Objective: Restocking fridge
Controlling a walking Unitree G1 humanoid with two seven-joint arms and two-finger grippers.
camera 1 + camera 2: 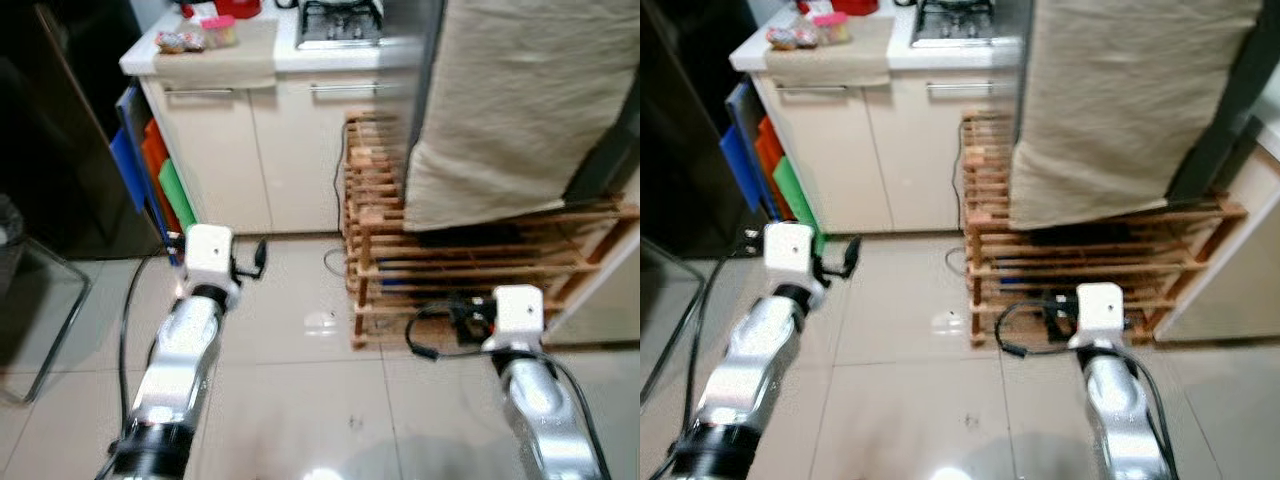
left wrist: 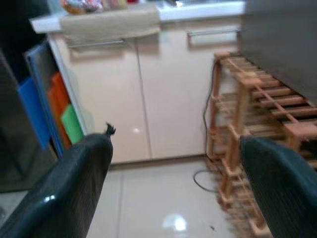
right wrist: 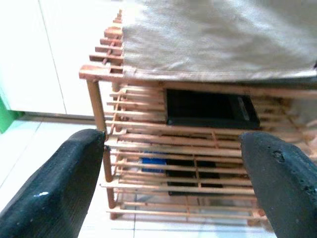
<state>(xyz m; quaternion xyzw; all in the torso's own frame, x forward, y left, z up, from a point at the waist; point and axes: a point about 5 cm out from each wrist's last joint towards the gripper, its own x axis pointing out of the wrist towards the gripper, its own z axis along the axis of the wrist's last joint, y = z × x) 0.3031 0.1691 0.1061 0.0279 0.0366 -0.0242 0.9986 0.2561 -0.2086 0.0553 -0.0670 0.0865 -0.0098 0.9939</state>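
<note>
a kitchen corner is seen from above, with both silver arms held out over the pale tiled floor (image 1: 300, 400). the left tool (image 2: 173, 163) is raised before the cream cabinet doors (image 1: 260, 150), and its two black fingers (image 2: 74, 183) are seen well apart in the left wrist view, with nothing between them. the right tool (image 3: 173, 173) is pointed at a low wooden slatted rack (image 1: 400, 260), and its fingers (image 3: 64, 183) are also held wide apart and empty. the rack is placed beside the cabinet, and its upper part is covered by a hanging beige cloth (image 1: 510, 100). a dark flat box (image 3: 210, 109) is laid on an upper shelf of the rack, and something blue (image 3: 152, 161) is seen on a lower shelf. on the white desk (image 1: 290, 55) above the cabinet, a gas hob (image 1: 340, 22) is set, and near the desk's left corner some small packed items (image 1: 200, 35) are kept on a beige towel (image 1: 225, 60) which hangs over the edge. blue, orange and green flat boards (image 1: 150, 170) are leaned against the cabinet's left side. a large dark surface (image 1: 60, 130) is seen at the far left; whether it is the fridge cannot be told.
</note>
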